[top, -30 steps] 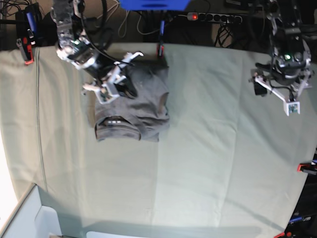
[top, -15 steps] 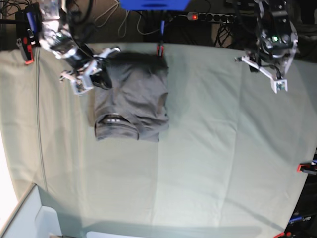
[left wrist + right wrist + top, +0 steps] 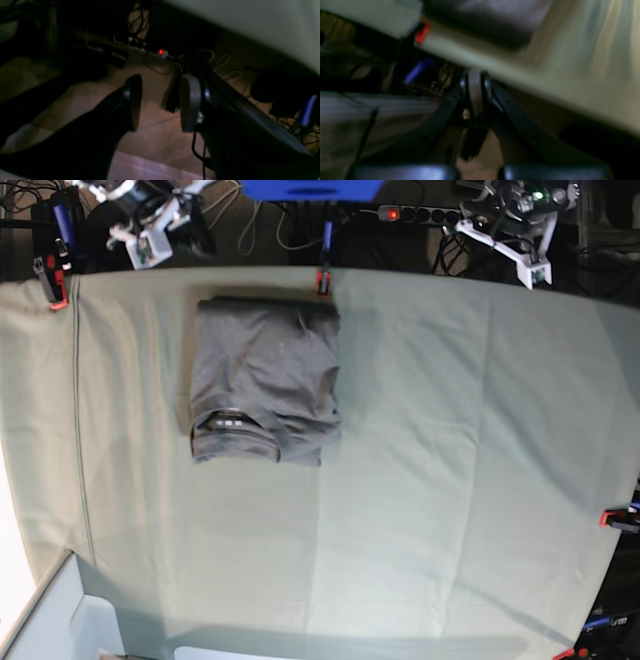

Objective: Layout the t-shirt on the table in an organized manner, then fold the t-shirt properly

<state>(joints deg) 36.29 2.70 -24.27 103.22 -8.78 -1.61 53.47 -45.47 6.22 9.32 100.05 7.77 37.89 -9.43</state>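
- The t-shirt (image 3: 265,380) lies folded into a compact grey rectangle on the table (image 3: 450,480), toward the far edge and toward the side of the arm carrying the right wrist camera, its collar and neck label facing the near side.
- Its long axis runs from the far edge toward the near edge; the far end sits just beside a red clamp (image 3: 322,282) on the table's rim.
- The right gripper (image 3: 150,235) is up beyond the far corner, off the cloth and apart from the shirt; in its own wrist view (image 3: 475,86) the pads are pressed together with nothing between them.
- The left gripper (image 3: 515,240) is beyond the far edge on the other side, well apart from the shirt; in the wrist view (image 3: 160,100) its jaws stand partly apart and empty, with floor and a power strip (image 3: 140,46) showing through the gap.
- From either gripper the shirt lies down and inward toward the table's middle; the right arm is clearly the nearer of the two.
- To my eye the fold looks finished and both arms look clear of the work; any tidying of the slightly uneven near hem would fall most naturally to the right arm.
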